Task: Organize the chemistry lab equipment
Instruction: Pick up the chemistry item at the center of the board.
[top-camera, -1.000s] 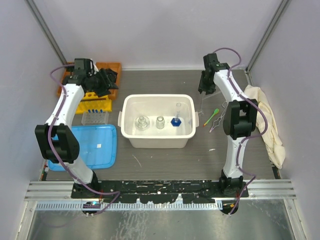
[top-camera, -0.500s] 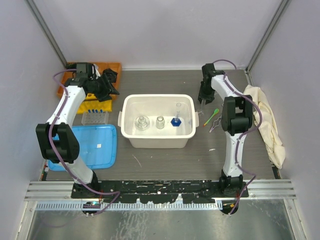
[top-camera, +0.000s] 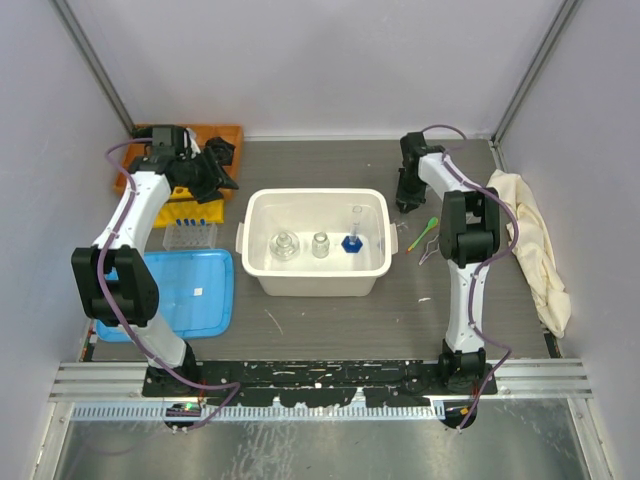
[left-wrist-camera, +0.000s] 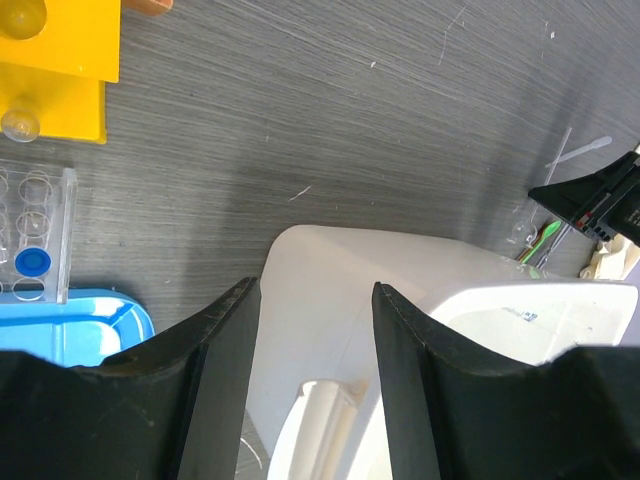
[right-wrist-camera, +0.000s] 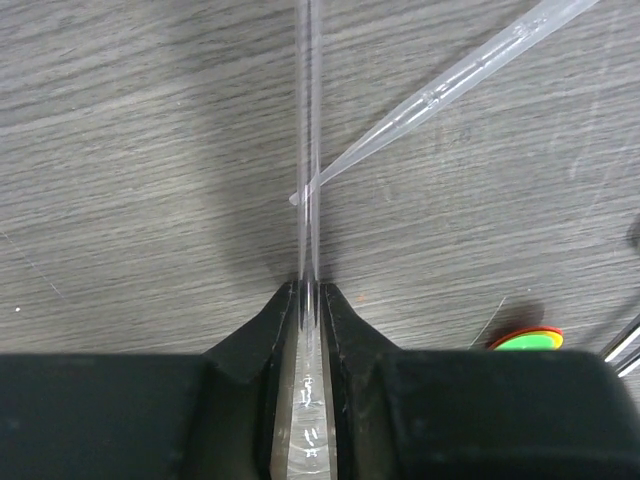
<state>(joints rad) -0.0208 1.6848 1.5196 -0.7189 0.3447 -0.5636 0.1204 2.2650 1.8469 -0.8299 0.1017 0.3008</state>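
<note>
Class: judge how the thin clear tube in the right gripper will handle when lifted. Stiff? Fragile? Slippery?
The tube runs straight, so probably stiff. It looks like thin glass, likely light and breakable. Its smooth round wall may slip or swivel in the right gripper.

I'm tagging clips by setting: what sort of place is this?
Probably a robot test cell staged as a chemistry bench: plain grey walls enclose a table with two bolted arms, a white tub holds small glass bottles, and the right gripper pinches a thin clear tube.
</note>
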